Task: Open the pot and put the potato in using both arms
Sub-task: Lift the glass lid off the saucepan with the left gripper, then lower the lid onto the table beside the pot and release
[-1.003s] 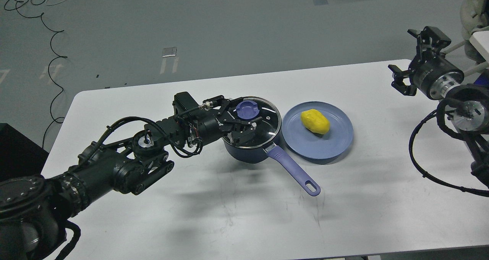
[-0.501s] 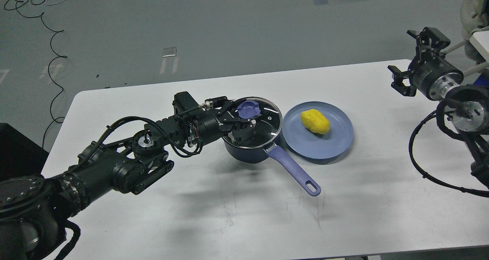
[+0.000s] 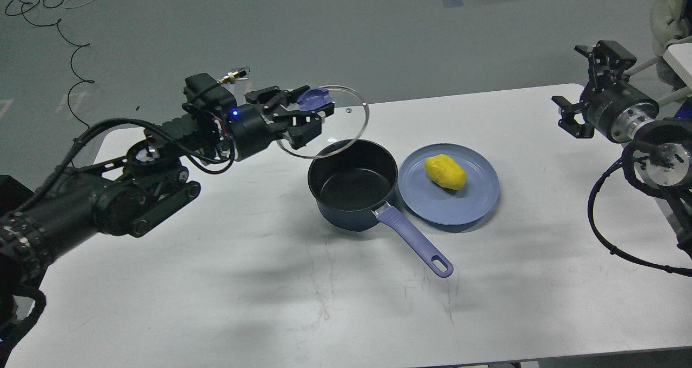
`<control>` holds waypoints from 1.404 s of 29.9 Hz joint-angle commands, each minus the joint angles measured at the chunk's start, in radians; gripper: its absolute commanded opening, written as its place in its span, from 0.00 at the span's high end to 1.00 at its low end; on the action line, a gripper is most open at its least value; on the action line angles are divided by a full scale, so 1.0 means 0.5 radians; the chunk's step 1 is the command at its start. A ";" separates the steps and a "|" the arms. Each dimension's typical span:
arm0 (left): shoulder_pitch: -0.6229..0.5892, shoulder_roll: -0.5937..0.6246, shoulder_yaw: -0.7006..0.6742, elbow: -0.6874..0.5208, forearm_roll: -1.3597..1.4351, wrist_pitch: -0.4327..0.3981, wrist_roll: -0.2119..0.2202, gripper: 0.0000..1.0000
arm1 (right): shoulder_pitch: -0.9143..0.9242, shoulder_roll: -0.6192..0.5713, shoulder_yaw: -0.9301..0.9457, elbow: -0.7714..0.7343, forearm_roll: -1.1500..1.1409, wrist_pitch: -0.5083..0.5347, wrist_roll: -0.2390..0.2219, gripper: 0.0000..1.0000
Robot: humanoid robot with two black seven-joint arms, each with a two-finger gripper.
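Already the pot (image 3: 351,187) stands open near the middle of the table (image 3: 270,303), its dark inside bare and its purple handle (image 3: 416,243) pointing toward the near edge. Its glass lid (image 3: 338,122) hangs tilted in the air, up and to the left of the rim and clear of it, with the left gripper (image 3: 304,114) closed on the purple knob (image 3: 313,96). So the opening half looks done. The potato (image 3: 445,172) lies on the blue plate (image 3: 476,206) just to the right of the pot, untouched, so the second half is all still to do. The right gripper (image 3: 586,89) hovers well apart at the table's far right edge, holding nothing; its fingers seem spread, though it is seen small and dark.
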 commanded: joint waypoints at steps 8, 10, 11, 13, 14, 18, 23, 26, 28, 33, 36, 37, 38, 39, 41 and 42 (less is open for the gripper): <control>0.419 0.399 0.128 0.002 0.014 0.342 0.000 0.58 | 0.018 0.012 -0.025 0.003 0.001 0.000 0.000 0.00; 0.585 0.430 0.128 0.032 0.014 0.452 0.000 0.58 | 0.024 0.012 -0.028 0.003 0.001 -0.003 0.000 0.00; 0.613 0.430 0.128 0.045 0.014 0.474 0.000 0.58 | 0.024 0.012 -0.028 0.003 0.001 -0.003 0.000 0.00; 0.671 0.424 0.128 0.091 0.011 0.529 0.000 0.58 | 0.024 0.012 -0.031 0.006 0.001 0.000 0.000 0.00; 0.683 0.418 0.128 0.103 0.011 0.551 0.000 0.58 | 0.024 0.008 -0.034 0.006 0.001 0.000 0.000 0.00; 0.784 0.396 0.128 0.119 0.014 0.577 0.000 0.58 | 0.027 -0.010 -0.053 0.006 0.001 0.000 0.000 0.00; 0.800 0.317 0.128 0.164 0.014 0.577 0.000 0.57 | 0.024 -0.019 -0.053 0.009 0.001 0.000 0.000 0.00; 0.800 0.255 0.128 0.235 0.014 0.577 0.000 0.57 | 0.021 -0.034 -0.053 0.015 0.001 -0.003 0.000 0.00; 0.800 0.209 0.128 0.284 0.011 0.577 0.000 0.57 | 0.021 -0.038 -0.053 0.012 0.004 0.000 0.000 0.00; 0.797 0.148 0.128 0.342 0.011 0.577 0.000 0.50 | 0.021 -0.035 -0.053 0.015 0.004 -0.003 0.000 0.00; 0.803 0.071 0.128 0.443 0.011 0.577 0.000 0.46 | 0.021 -0.038 -0.053 0.015 0.004 -0.003 0.000 0.00; 0.803 0.062 0.131 0.462 0.011 0.577 0.000 0.46 | 0.021 -0.035 -0.053 0.015 0.004 -0.003 0.000 0.00; 0.803 0.047 0.128 0.490 0.008 0.577 0.000 0.45 | 0.021 -0.035 -0.053 0.012 0.004 -0.003 0.000 0.00; 0.809 0.037 0.131 0.505 0.008 0.577 0.000 0.45 | 0.021 -0.038 -0.053 0.012 0.004 -0.003 0.000 0.00; 0.831 0.010 0.128 0.533 -0.004 0.577 0.000 0.41 | 0.021 -0.038 -0.053 0.012 0.004 0.000 0.000 0.00; 0.834 0.001 0.128 0.536 -0.010 0.577 0.000 0.37 | 0.021 -0.035 -0.053 0.012 0.004 0.000 0.000 0.00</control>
